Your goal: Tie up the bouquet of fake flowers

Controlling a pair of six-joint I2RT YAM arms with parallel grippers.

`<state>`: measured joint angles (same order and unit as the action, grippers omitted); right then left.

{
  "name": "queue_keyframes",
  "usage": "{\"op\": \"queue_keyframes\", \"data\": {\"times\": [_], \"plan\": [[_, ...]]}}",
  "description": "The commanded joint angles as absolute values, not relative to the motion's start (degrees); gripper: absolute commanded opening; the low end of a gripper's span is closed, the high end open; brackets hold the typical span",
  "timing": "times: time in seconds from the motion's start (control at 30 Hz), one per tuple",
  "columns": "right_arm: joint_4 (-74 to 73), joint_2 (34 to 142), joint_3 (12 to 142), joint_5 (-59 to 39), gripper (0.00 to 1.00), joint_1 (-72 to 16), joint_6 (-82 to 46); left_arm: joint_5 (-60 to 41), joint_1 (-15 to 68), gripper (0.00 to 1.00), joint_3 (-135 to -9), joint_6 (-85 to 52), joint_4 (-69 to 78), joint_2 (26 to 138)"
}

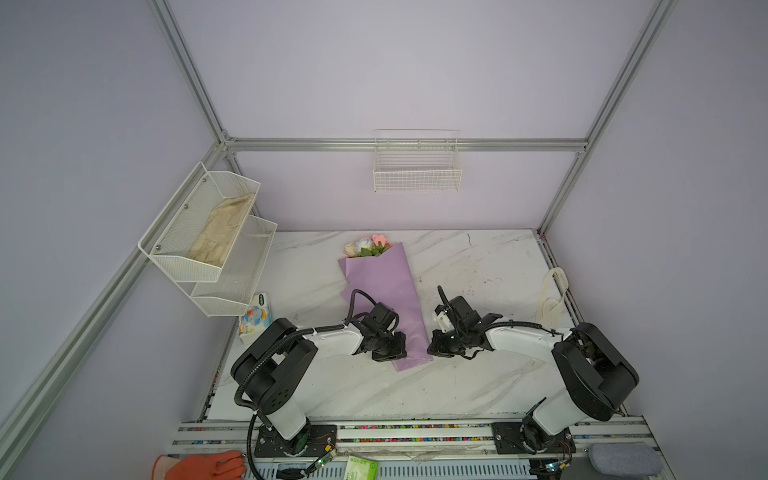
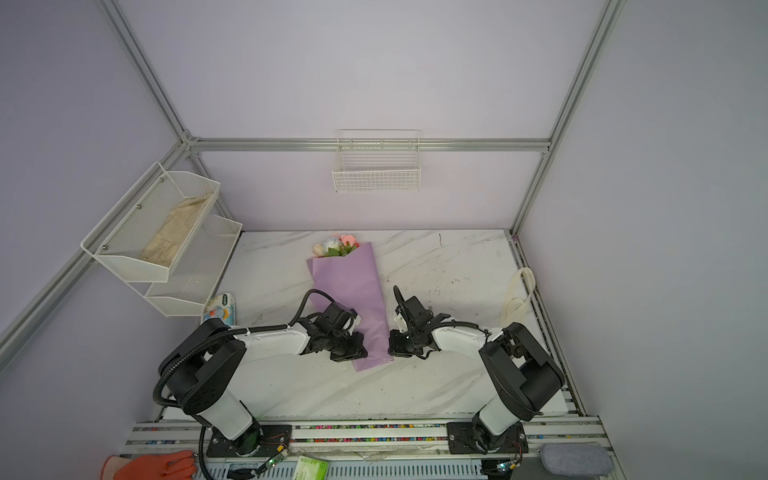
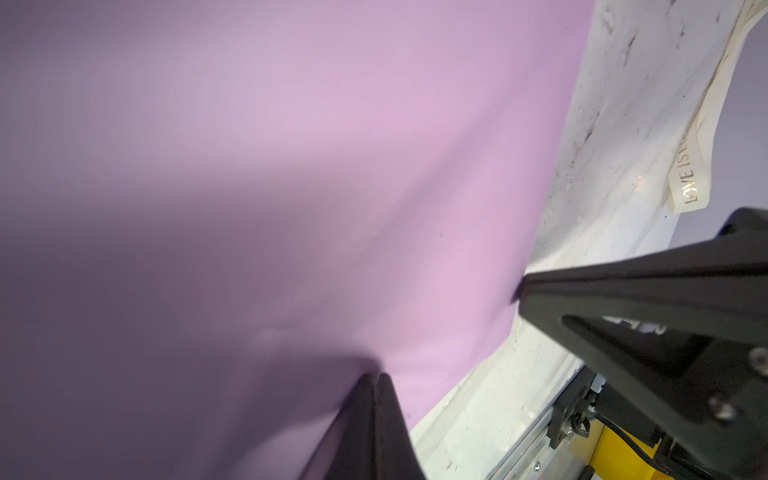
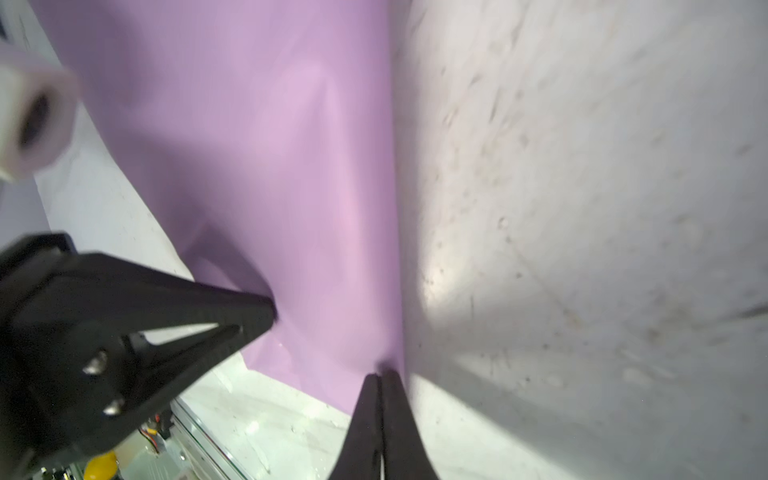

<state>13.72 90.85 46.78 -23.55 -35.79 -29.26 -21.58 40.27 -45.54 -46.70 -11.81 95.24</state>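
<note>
Ok, bouquet (image 1: 384, 286) lies flat mid-surface (image 1: 478, 266), blooms at 12 o'clock, stem end at 6, sheathed in lilac paper (image 2: 353, 286). Left gripper (image 3: 376, 380) sits at the paper's 9 o'clock edge near the stem end, jaws pressed together, pinching paper. Right gripper (image 4: 380, 378) sits opposite at the 3 o'clock edge, jaws still closing. Cream ribbon (image 1: 555, 291) lies at far 3 o'clock, well apart.
</note>
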Motion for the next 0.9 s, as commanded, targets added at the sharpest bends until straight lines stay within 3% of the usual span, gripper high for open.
{"op": "queue_keyframes", "data": {"times": [0.0, 0.33, 0.87], "plan": [[13.81, 95.6, 54.56, -18.48, 0.07, -34.82, -28.15, -18.55, 40.25, 0.0, -47.13, -44.74, -14.89, 96.88], [15.94, 111.07, 68.92, -9.87, 0.03, -34.37, -29.27, -18.76, 40.25, 0.0, -47.82, -43.86, -15.84, 96.97], [15.1, 122.65, 81.1, -13.45, 0.05, -29.83, -30.67, -18.83, 40.25, 0.0, -47.47, -43.42, -16.17, 97.86]]}}
